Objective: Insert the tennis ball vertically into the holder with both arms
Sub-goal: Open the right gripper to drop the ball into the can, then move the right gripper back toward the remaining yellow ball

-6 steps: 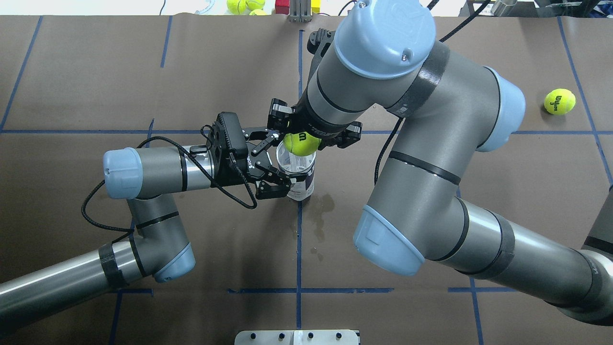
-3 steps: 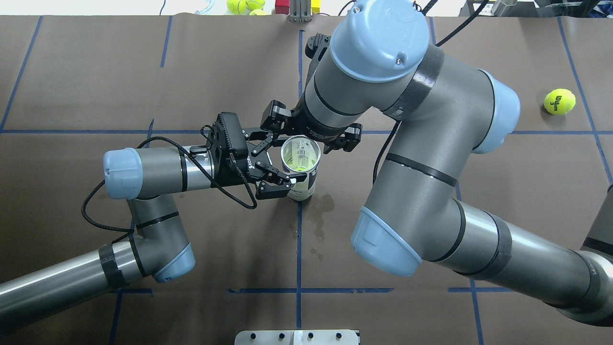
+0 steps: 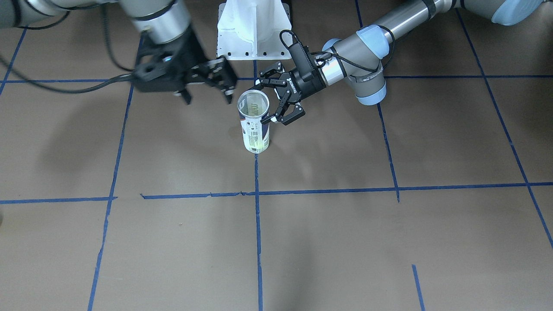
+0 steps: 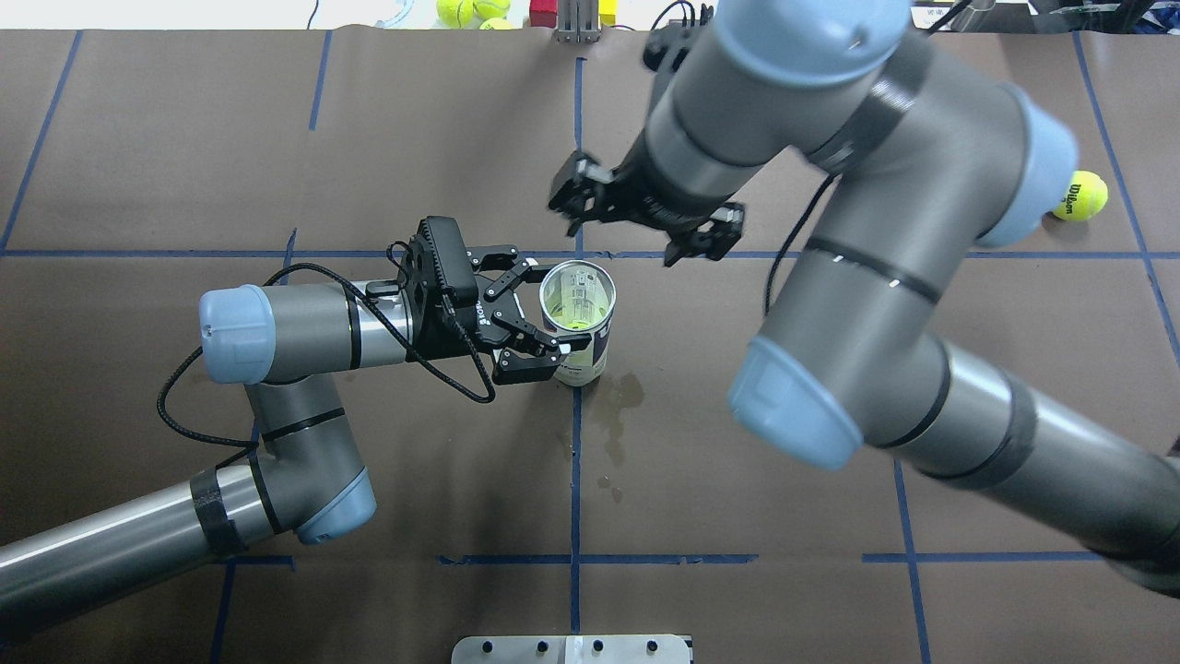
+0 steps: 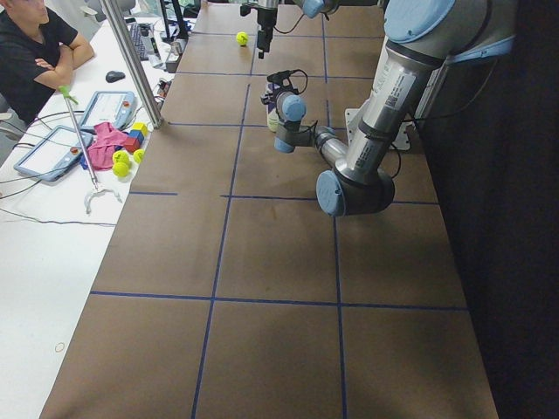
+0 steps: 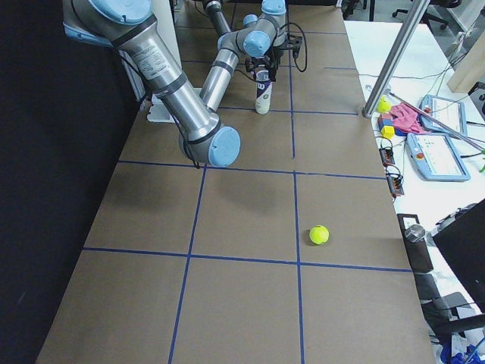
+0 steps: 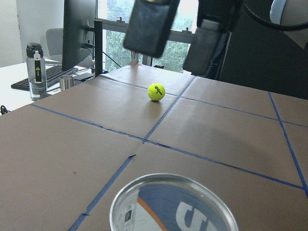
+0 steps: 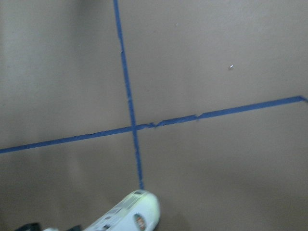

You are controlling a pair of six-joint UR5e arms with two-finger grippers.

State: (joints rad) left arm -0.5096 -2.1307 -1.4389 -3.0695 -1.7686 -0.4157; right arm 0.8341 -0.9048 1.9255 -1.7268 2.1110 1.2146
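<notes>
The left fingers pinch the can upright at the overhead view's centre; the right fingers hang spread and empty just above it in frame. The ball lies deep inside the can. An uneven release could tip the tall can across the counter.

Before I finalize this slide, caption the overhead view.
Left gripper grips the upright holder, tennis ball inside; open right gripper hovers nearby.

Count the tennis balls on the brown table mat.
2: the tennis ball down inside the holder, and a loose ball toward the robot's right end. None seems hidden.
</notes>
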